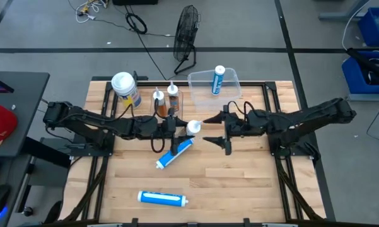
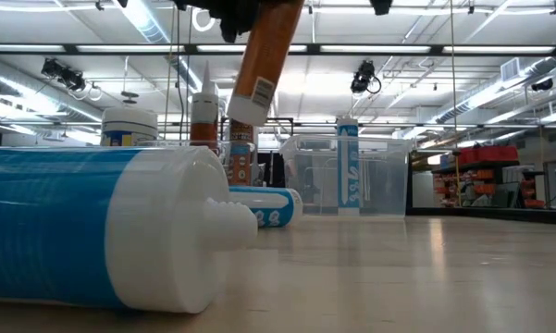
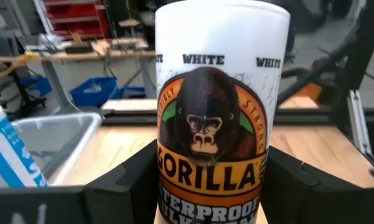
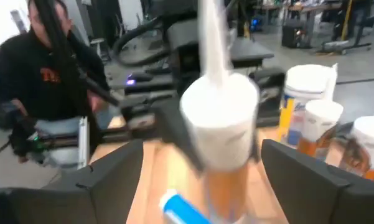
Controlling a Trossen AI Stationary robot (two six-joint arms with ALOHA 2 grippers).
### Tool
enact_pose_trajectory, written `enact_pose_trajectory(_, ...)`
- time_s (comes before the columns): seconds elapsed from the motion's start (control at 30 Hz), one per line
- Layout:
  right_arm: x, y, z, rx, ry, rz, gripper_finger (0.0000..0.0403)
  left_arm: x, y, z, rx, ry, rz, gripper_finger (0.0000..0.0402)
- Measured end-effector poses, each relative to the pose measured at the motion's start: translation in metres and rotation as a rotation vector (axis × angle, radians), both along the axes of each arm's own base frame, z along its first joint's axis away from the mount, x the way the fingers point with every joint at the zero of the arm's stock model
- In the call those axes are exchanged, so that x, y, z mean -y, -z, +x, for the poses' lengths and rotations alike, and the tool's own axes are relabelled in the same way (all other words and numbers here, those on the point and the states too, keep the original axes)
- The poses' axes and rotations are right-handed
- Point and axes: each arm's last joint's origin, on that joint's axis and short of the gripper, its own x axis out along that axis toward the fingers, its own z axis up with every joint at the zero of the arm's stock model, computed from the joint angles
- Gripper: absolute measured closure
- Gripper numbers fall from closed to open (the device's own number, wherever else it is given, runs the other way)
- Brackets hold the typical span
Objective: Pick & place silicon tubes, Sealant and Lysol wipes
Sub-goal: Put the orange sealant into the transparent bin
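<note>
A clear plastic bin (image 1: pixel 215 86) sits at the table's (image 1: pixel 239 176) far edge, right of centre, with one blue-and-white tube (image 1: pixel 218 79) standing inside it. The Lysol wipes (image 1: pixel 126 89) stand upright near the far left corner. Beside them, two orange nozzle-tipped tubes (image 1: pixel 165 101) stand upright. At the table's centre, the left pincer (image 1: pixel 170 123) is clamped on an orange Gorilla sealant tube (image 3: pixel 215 118), held above the table. The right pincer (image 1: pixel 227 132), fingers spread wide, faces that tube's white end without touching it. Two blue tubes (image 1: pixel 174 153) lie flat nearer the front edge.
</note>
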Motion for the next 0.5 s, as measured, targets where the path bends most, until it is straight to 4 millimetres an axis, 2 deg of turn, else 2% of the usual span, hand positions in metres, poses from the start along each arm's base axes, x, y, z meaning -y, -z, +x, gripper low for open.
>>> enact_pose_trajectory(0.1, -0.006, 0.005, -0.006, -0.066, 0.06, -0.019, 0.0084, -0.002, 0.002, -0.01, -0.006, -0.027, 0.01, 0.0186)
enact_pose_trajectory(0.27, -0.008, 0.016, -0.012, -0.162, 0.274, -0.042, 0.0107, -0.006, 0.002, -0.032, 0.073, -0.064, -0.012, 0.0186)
enact_pose_trajectory(0.5, -0.01, 0.031, -0.002, -0.217, 0.351, -0.028, 0.0137, -0.013, 0.01, -0.065, 0.19, -0.191, -0.032, 0.0185)
